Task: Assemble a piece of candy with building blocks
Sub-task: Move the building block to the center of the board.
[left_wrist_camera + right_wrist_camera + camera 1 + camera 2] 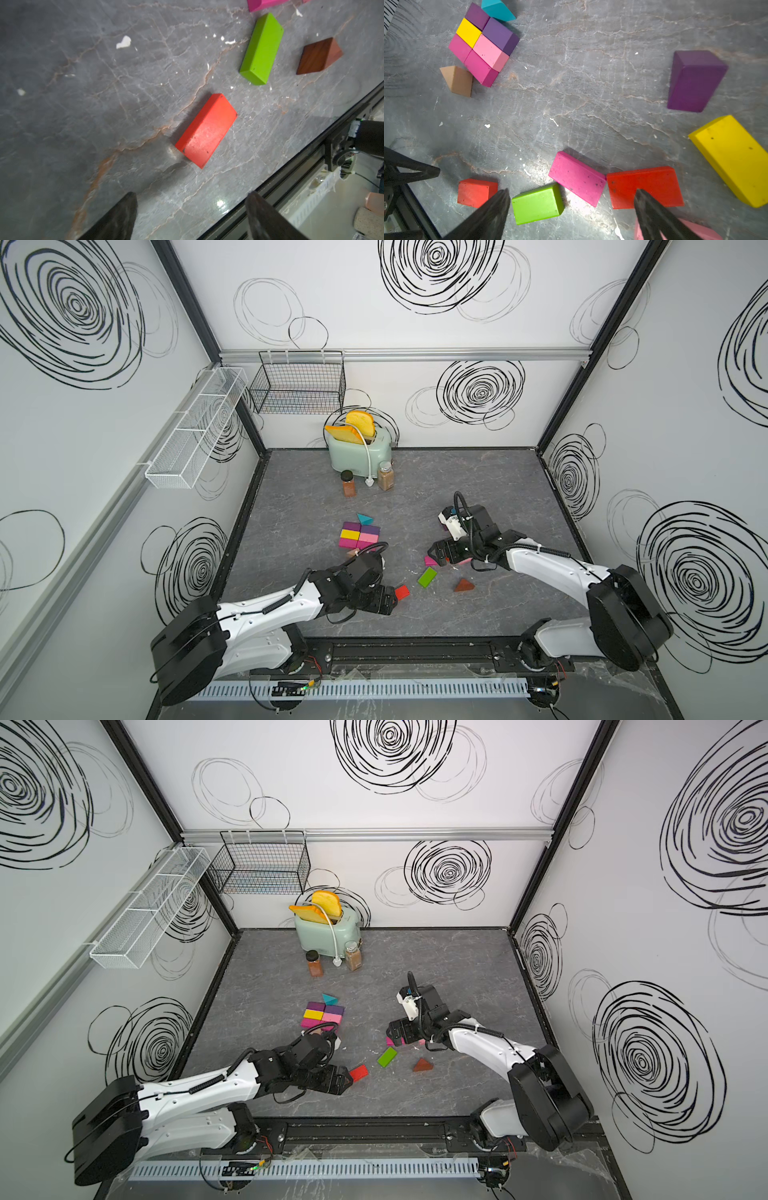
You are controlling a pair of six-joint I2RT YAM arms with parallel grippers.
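Yellow loose brick (733,160): right wrist view only | left tool (191,193) spread | right tool (572,190) spread, both empty

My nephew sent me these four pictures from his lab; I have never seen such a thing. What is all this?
It is two white-and-black robot arms, the left arm and the right arm, on a grey marbled table. Two pictures look down from overhead; the other two come from cameras on the wrists. Small painted wooden building blocks lie about: a fitted cluster of pink, yellow and purple bricks, a flat red brick, a green brick, a brown triangle. At the back stands a mint-green toaster. The left gripper and right gripper are both open, holding nothing.
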